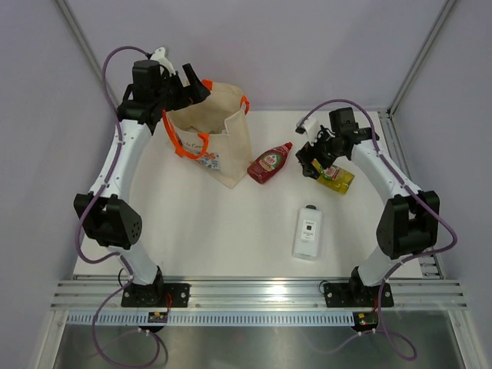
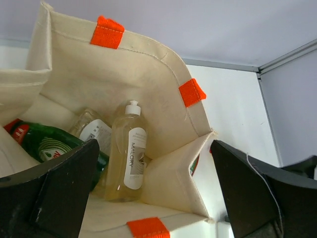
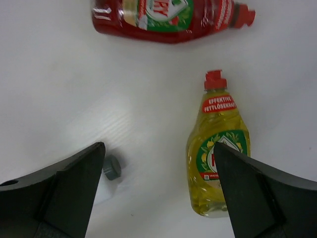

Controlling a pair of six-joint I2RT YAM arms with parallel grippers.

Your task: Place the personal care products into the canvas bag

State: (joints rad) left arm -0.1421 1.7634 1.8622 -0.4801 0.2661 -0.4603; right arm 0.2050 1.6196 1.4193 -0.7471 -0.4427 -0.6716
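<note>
Reach for the yellow bottle [image 3: 218, 129] with the nearer right gripper [image 3: 158, 148], spread and empty just above it by the table's [image 3: 74, 89] right edge: long axis square to the closing line, cap toward the red bottle [image 3: 168, 17], body off-centre toward one finger.

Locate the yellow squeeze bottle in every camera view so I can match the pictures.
Top external: the yellow bottle lies right of centre, just right of the red bottle.
Left wrist: not in it; this view looks into the canvas bag.
Right wrist: lower right, with its red cap pointing up.
Shared landmark: the red bottle, top of the right wrist picture, ties that view to the top one.
</note>
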